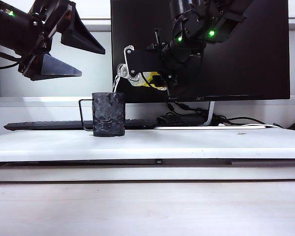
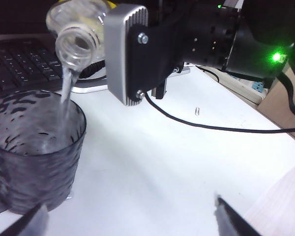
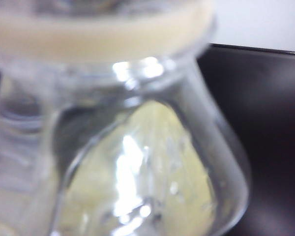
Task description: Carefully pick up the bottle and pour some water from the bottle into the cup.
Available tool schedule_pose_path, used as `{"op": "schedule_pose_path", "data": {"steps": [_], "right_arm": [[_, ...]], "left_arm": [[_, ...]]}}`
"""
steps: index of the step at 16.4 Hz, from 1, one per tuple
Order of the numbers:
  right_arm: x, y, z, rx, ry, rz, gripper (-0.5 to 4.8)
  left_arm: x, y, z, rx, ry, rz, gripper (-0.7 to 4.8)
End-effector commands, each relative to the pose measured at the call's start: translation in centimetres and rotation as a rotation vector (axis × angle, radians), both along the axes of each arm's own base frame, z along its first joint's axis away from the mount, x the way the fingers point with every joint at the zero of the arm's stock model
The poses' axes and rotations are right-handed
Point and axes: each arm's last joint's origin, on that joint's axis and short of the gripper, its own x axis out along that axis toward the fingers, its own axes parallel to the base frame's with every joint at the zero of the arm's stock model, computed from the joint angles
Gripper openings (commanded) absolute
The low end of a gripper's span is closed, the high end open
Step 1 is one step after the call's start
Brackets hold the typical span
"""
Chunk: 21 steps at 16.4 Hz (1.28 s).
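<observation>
Above the cup [image 1: 108, 114], on the white table [image 1: 196, 142], my right gripper [image 1: 142, 73] is clamped on the bottle [image 1: 130, 78] and holds it tipped over, its open neck pointing down toward the cup's rim. From the left wrist view the bottle's mouth [image 2: 78, 46] sits just above and slightly behind the cup [image 2: 37, 152], and the water [image 2: 66, 93] falls from it as a thin clear stream into the dark, dimpled vessel. The yellow label shows between my right fingers [image 1: 129, 63] in the exterior view; the right wrist view is filled with the blurred clear body of the bottle [image 3: 137, 162], too close to read detail. My left gripper [image 1: 69, 54] hangs high on the left of the exterior view, well apart from the cup, its two dark fingers spread wide and grasping nothing; their tips [image 2: 231, 221] frame the lower edge of the left wrist view. The cup stands upright with its wire handle [image 1: 85, 114] turned toward my left side. Behind it lie a keyboard [image 1: 44, 126] and a dark monitor [image 1: 250, 49].
</observation>
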Motion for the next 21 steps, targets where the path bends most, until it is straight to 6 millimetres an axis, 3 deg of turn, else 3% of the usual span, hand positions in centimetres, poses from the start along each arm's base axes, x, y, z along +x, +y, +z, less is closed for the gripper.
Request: {"op": "schedule_pose_path", "data": {"steps": [1, 21], "right_arm": [[-0.16, 0.06, 1.32, -0.012, -0.082, 0.027, 1.57], [-0.18, 0.11, 1.56, -0.046, -0.127, 0.056, 1.57]], "left_arm": [[-0.08, -0.05, 0.18, -0.003, -0.001, -0.016, 4.79], [-0.14, -0.07, 0.09, -0.004, 0.009, -0.031, 4.79]]}}
